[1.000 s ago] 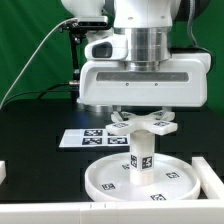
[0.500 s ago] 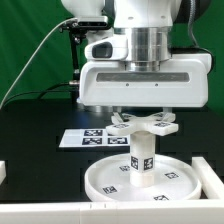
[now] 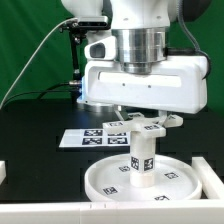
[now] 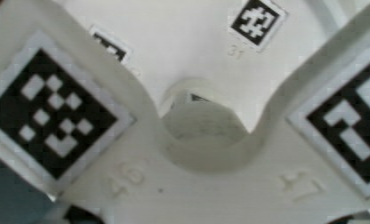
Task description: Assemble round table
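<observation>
exterior view: we carry small white plastic cross-shaped piece [image 3: 146, 123] in gripper [image 3: 146, 118], jaws seemingly clamped on it, atop short thick white cylinder [image 3: 141, 160] standing upright on large round rimmed white disc [image 3: 110, 178]. we judge: keep cross level, centred over cylinder, twist gently. only readable writing is small numbers beside square black-and-white tags [image 4: 54, 101].

Bright, even light falls from overhead, so the white arm housing [image 3: 145, 85] nearly washes out while the black tabletop [image 3: 35, 150] stays matte and glare-free. A soft shadow sits under the housing. The exterior view is small and slightly soft. The wrist view is blurred close-up, tags [image 4: 57, 100] smeared toward nine and three o'clock.
</observation>
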Motion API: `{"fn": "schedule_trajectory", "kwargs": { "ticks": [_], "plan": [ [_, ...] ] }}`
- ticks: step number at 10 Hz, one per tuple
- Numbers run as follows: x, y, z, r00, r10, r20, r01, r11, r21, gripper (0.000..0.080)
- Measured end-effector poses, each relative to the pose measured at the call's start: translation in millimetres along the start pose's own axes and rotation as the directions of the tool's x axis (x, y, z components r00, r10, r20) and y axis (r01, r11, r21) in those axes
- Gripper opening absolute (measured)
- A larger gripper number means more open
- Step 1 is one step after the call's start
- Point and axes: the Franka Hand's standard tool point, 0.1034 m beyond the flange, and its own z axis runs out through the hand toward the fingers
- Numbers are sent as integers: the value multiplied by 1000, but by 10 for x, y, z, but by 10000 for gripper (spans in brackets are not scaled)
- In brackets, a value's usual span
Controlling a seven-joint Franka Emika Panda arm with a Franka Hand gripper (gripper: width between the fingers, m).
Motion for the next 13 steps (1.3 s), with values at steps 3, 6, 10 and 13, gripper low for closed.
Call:
{"fn": "schedule_trajectory", "kwargs": {
  "ticks": [3,6,10,13],
  "plan": [
    [4,4,0,964,264,19,-264,964,19,453],
    [3,3,2,966,257,19,-258,966,19,453],
    [17,-79,-235,999,39,25,-40,999,33,647],
    [19,-80,-349,948,-317,34,316,948,42,648]
  ]
}}
